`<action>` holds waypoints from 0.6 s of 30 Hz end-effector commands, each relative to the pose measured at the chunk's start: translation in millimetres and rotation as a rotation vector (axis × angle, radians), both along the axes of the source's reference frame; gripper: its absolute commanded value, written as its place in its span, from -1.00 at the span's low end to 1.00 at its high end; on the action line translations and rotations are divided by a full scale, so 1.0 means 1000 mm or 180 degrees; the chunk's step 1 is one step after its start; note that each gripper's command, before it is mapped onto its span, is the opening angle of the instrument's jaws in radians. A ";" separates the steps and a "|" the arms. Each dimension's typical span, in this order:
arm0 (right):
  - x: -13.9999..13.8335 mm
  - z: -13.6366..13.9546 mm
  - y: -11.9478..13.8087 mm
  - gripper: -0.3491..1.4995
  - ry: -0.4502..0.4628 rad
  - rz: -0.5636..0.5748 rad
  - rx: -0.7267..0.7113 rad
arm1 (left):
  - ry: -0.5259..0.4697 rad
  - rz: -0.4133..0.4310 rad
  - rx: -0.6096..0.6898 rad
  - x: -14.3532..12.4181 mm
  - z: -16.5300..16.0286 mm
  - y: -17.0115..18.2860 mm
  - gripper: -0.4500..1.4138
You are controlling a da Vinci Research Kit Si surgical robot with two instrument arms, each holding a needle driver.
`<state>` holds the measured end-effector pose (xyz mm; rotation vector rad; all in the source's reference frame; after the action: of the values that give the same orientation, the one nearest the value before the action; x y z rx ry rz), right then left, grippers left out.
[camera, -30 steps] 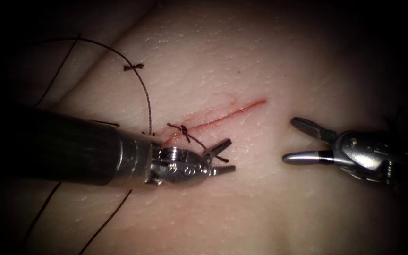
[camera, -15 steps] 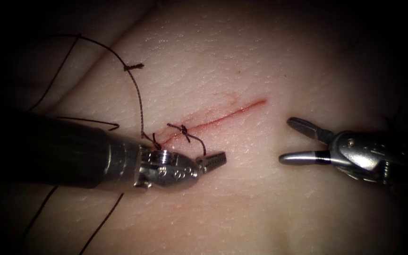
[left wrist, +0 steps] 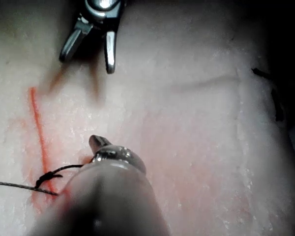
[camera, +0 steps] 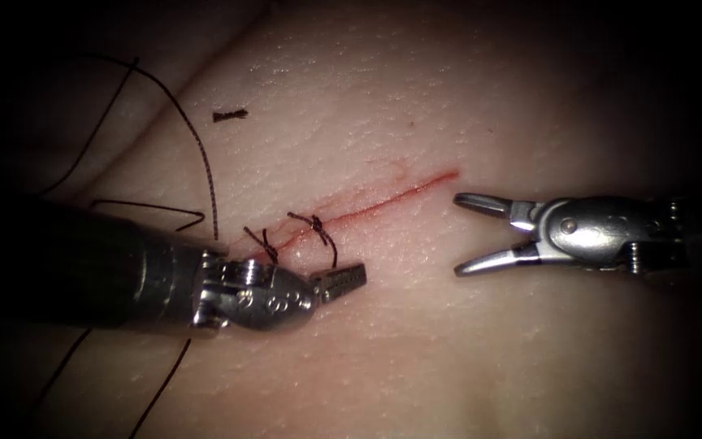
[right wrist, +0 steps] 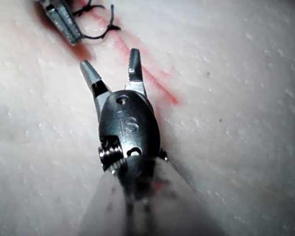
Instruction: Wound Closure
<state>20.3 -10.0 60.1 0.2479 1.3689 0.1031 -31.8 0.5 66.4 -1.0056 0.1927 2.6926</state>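
The cut [camera: 383, 199] runs as a thin red line across the pale tissue [camera: 416, 341]. A knotted stitch [camera: 316, 221] sits near its left end, with a second stitch [camera: 262, 240] further left. My left tool [camera: 349, 279] lies at the cut's left end, its jaws shut on the short thread tail [camera: 335, 252] hanging from the knot. My right tool [camera: 461, 234] hovers just right of the cut's right end, open and holding nothing. The left wrist view has the knot [left wrist: 46, 176] beside the left tool's tip. The right wrist view has the open right tool [right wrist: 110, 60] facing the cut [right wrist: 152, 83].
A long dark thread [camera: 205, 162] curves from the upper left down behind the left tool's shaft [camera: 107, 272]. More strands trail below it [camera: 164, 382]. A short cut piece of thread [camera: 229, 115] lies loose on the tissue at upper left. Faint red fluid stains the cut's edges.
My left tool's jaws closed on the thread tail by the knot and drew back leftward. The long thread swung left off the loose piece. My right tool moved left toward the cut.
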 end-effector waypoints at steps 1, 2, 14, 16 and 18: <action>0.0019 0.0012 -0.0005 0.45 0.0042 -0.0052 -0.0066 | 0.0006 0.0016 -0.0004 -0.0004 0.0004 -0.0005 -1.00; 0.0025 0.0015 -0.0006 0.49 0.0066 -0.0074 -0.0116 | 0.0006 0.0016 -0.0002 -0.0003 0.0004 -0.0005 -1.00; 0.0078 0.0051 -0.0013 0.51 0.0408 -0.0401 -0.0962 | -0.0019 0.0034 -0.0011 0.0014 -0.0006 0.0001 -1.00; 0.0081 0.0056 -0.0013 0.51 0.0428 -0.0445 -0.1015 | -0.0017 0.0032 -0.0010 0.0013 -0.0006 0.0001 -1.00; 0.0085 0.0063 -0.0014 0.51 0.0390 -0.0512 -0.1035 | -0.0016 0.0031 -0.0010 0.0013 -0.0006 0.0000 -1.00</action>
<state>28.0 -10.8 65.7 0.0874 1.4607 -0.2660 -30.0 1.2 65.3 -1.0174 0.1957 2.6989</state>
